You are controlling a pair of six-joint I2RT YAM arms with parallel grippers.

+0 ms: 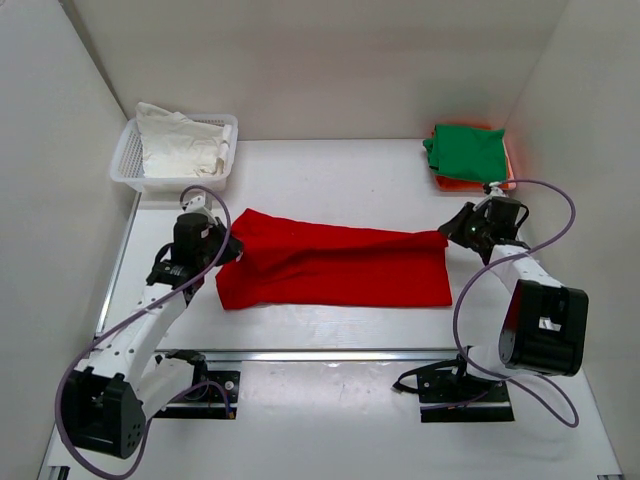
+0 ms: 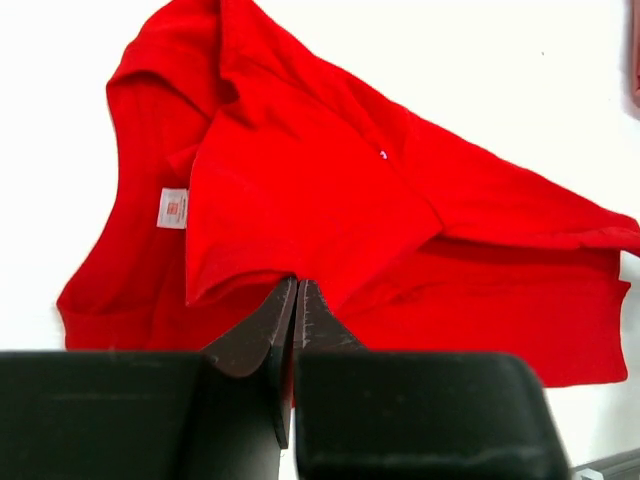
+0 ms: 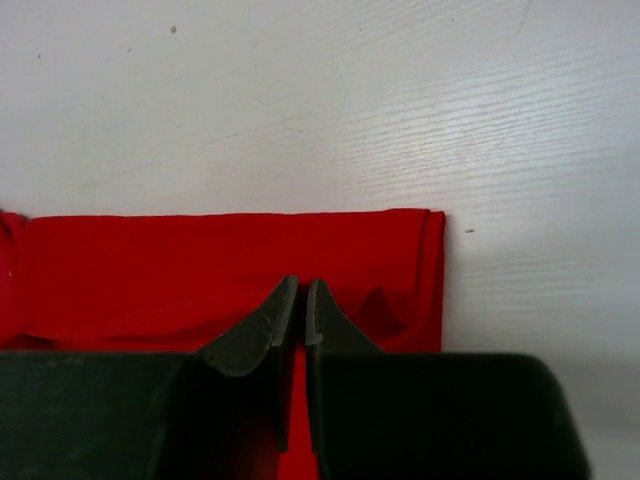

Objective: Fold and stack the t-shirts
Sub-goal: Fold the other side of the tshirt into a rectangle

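The red t-shirt lies stretched across the middle of the table, partly folded lengthwise. My left gripper is shut on its left end; in the left wrist view the jaws pinch a folded edge of the red t-shirt, and the white neck label shows. My right gripper is shut on the shirt's right end; in the right wrist view the gripper pinches the red t-shirt near its corner. The folded green t-shirt lies on the orange t-shirt at the back right.
A white basket holding white cloth stands at the back left. White walls enclose the table on the left, back and right. A metal rail runs across the table in front of the shirt.
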